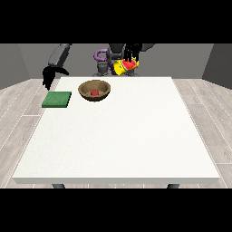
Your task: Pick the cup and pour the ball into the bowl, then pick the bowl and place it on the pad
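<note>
**Ball in the bowl, cup aloft, bowl next**

The hand at the view's right [131,50] has dark fingers curled down round the cup [125,66], which it holds tipped in the air above the table's far edge, at about two o'clock from the bowl [94,89]. The cup is yellow with a red patch, a smooth cylinder, and reads as light and rigid. The hand at the view's left [47,76] hangs off the table's far left corner, at about twelve o'clock from the pad [57,99]; I cannot tell how its fingers lie.

The ball [94,93], small, red and round, sits in the bottom of the bowl, so the pour looks done. The bowl is brown, wood-like, round and shallow with a thick rim; it stands on the white table [122,136] near the far edge. The pad, a flat green square with a matte, soft-looking face, lies just beside the bowl at about nine o'clock.

The bowl is probably stiff and fairly light. Its sloping wall may slip, so the rim is the likely place to pinch, on the side toward nine o'clock. It should travel level, or the ball could roll out.
</note>
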